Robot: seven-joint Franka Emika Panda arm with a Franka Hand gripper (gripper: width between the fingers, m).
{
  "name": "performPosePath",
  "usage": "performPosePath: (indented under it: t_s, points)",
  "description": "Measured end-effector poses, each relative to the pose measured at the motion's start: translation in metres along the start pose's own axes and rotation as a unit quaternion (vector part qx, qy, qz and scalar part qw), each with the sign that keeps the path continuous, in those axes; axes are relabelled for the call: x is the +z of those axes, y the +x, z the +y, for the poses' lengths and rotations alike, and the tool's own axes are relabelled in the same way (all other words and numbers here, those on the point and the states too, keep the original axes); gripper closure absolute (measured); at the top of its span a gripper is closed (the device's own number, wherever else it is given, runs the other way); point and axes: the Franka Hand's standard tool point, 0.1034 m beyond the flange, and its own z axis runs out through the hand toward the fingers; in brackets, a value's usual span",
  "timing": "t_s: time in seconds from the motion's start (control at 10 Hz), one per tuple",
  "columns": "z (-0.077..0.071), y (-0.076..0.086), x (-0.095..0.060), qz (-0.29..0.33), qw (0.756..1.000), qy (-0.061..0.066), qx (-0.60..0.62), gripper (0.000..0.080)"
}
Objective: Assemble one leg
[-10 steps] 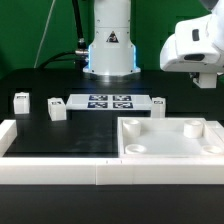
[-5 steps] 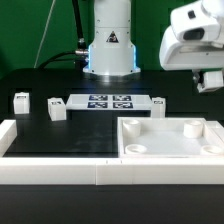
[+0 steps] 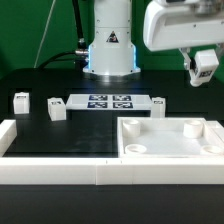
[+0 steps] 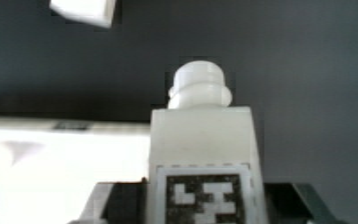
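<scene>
from my remote seat: the gripper [image 3: 203,72] is pinching the leg [image 3: 204,63], fingers closed in on its sides. it hangs in the air on the exterior view's right, well above the table [image 3: 80,135] and not touching anything down there. the tag face of the leg looks toward the exterior camera.

the wrist view has the leg [image 4: 204,140] filling the middle of the picture. its rounded peg end points away from the camera, and the black-and-white tag sits down between the dark fingers [image 4: 115,206]. past it there's dark table and a blurry white patch [image 4: 30,150]; i can't tell which piece that is.

down on the table, the spare legs are standing loose. one [image 3: 21,100] is at the exterior view's left and another [image 3: 57,108] is just beside the marker board [image 3: 107,102]. a third [image 3: 158,103] is at the board's other end. the big white tray-like piece [image 3: 170,152] lies at the front right, corner holes up, apart from all the legs. a low white wall [image 3: 50,166] runs along the front edge, and the robot base [image 3: 108,50] sits at the back behind the marker board.
</scene>
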Motion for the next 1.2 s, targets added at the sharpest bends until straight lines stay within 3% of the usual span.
performPosePath:
  t_s: [0.3, 0.4, 0.6, 0.8, 1.1, 1.2]
  points:
    - [0.001, 0.003, 0.003, 0.117, 0.993, -0.001, -0.007, 0.0514]
    - [0.005, 0.002, 0.005, 0.117, 0.993, -0.004, -0.023, 0.0514]
    - [0.036, 0.025, 0.007, 0.125, 0.990, -0.017, -0.067, 0.0514]
    - [0.054, 0.058, 0.007, 0.136, 0.987, -0.023, -0.084, 0.0514]
    - [0.046, 0.107, 0.014, 0.156, 0.984, -0.013, -0.081, 0.0514]
    - [0.044, 0.112, 0.013, 0.167, 0.982, -0.013, -0.083, 0.0514]
